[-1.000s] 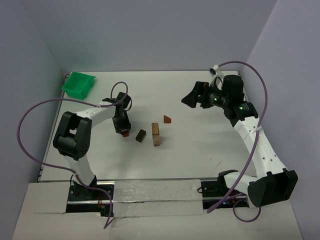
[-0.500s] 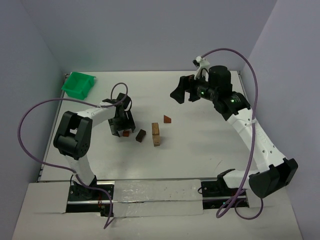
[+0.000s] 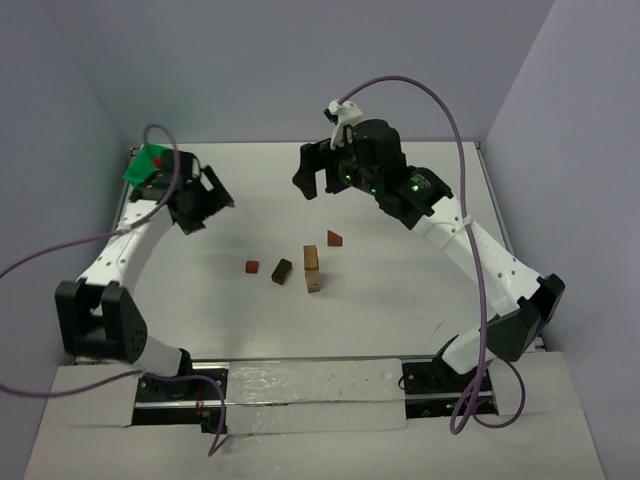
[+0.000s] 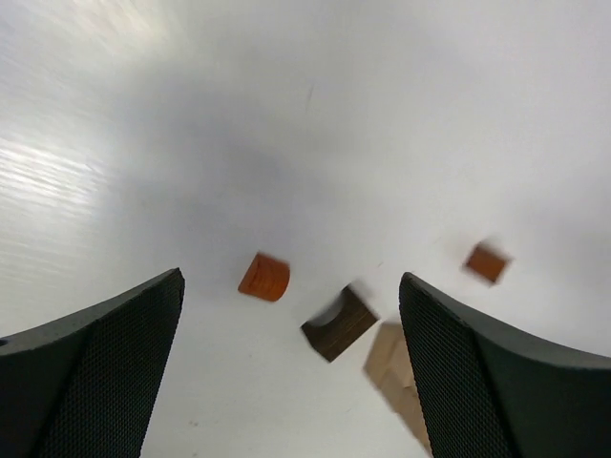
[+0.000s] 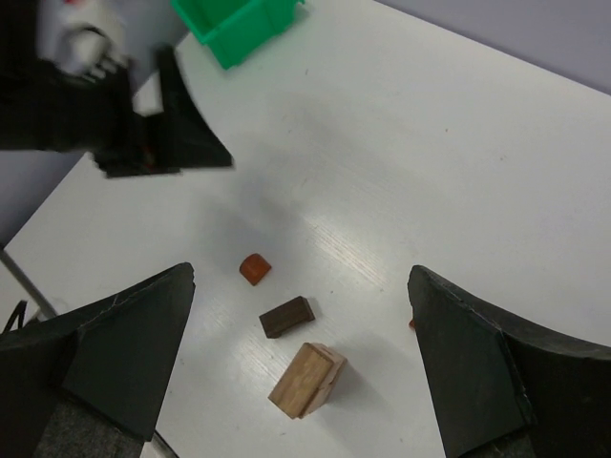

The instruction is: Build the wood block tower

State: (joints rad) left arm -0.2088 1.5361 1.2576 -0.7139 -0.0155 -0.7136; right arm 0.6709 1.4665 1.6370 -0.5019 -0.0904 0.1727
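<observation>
Four groups of wood blocks lie mid-table: a small reddish rounded block [image 3: 252,267] [image 4: 264,277] [image 5: 254,268], a dark brown block [image 3: 282,271] [image 4: 340,322] [image 5: 286,316], a reddish wedge [image 3: 334,238] [image 4: 487,262], and two tan blocks pressed together as the low tower [image 3: 312,268] [image 5: 307,379]. My left gripper [image 3: 200,205] [image 4: 291,286] hangs open and empty, up and to the back left of the blocks. My right gripper [image 3: 318,185] [image 5: 301,277] is open and empty, high above the table behind the blocks.
A green plastic bin [image 3: 148,166] [image 5: 239,24] sits in the back left corner, partly covered by the left arm. Walls close the table at the back and on both sides.
The left gripper opened, let go of the small reddish block on the table and pulled up and back left toward the bin. The right arm swung left toward the table's middle.
</observation>
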